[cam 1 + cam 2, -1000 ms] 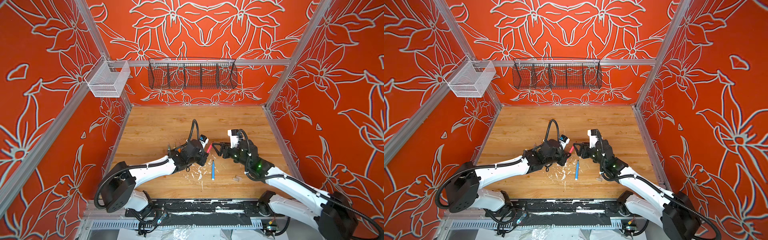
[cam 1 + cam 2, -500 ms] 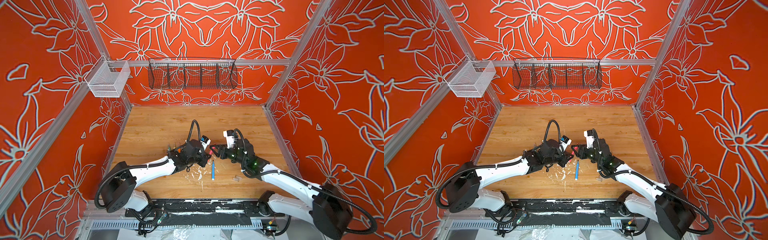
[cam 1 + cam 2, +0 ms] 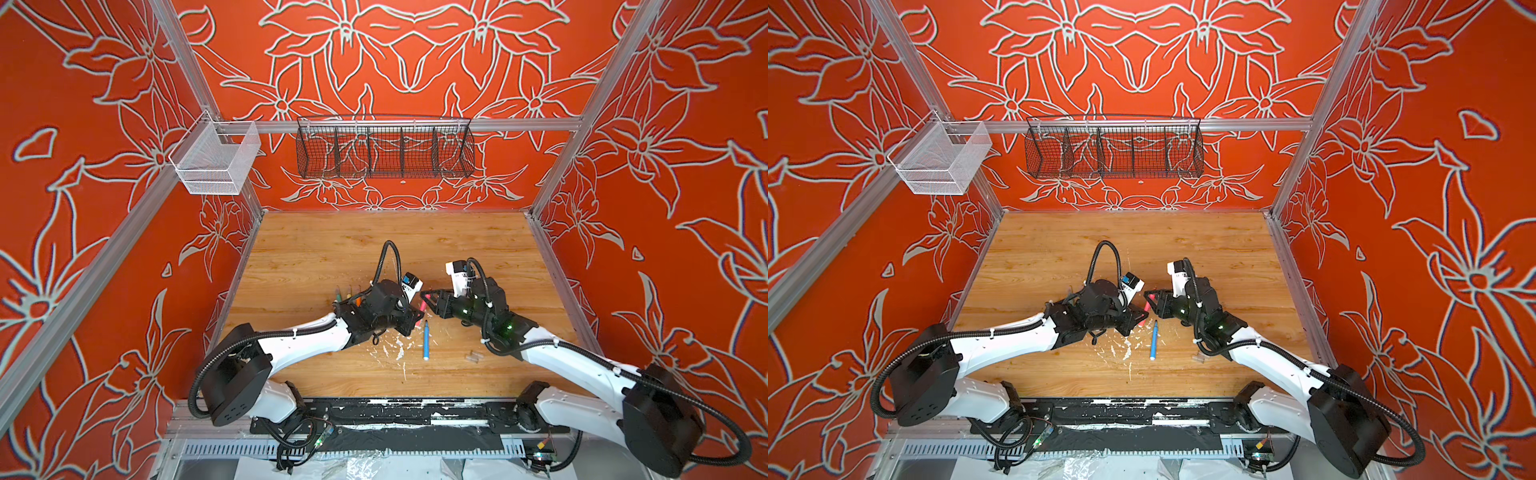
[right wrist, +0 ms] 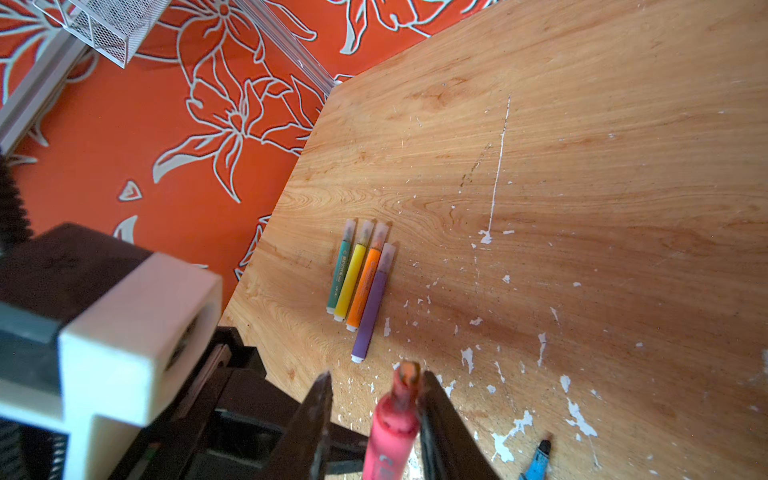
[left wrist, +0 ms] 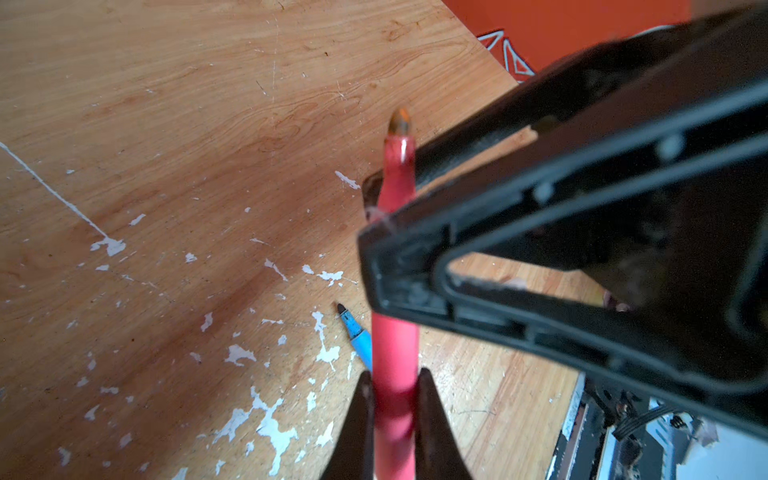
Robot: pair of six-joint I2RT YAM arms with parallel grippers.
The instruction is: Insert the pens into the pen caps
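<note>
1. The pink-red pen [image 5: 395, 353] is up off the table [image 3: 332, 249], clamped tight at its barrel by the left gripper [image 5: 395, 376];
2. The right gripper [image 4: 377, 376] straddles its tip end, jaws apart; one finger touches the pen, the other stands clear of it;
3. The blue pen [image 3: 426, 341] lies uncapped on the wood near both grippers; a clear cap [image 3: 474, 356] sits nearby;
4. Four capped pens [image 4: 365, 286] lie side by side, well off to the left.

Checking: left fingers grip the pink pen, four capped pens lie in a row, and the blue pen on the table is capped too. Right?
No. The blue pen has no cap: the left wrist view shows its dark tip bare. The rest holds: left fingers grip the pink pen, four capped pens lie in a row.
</note>
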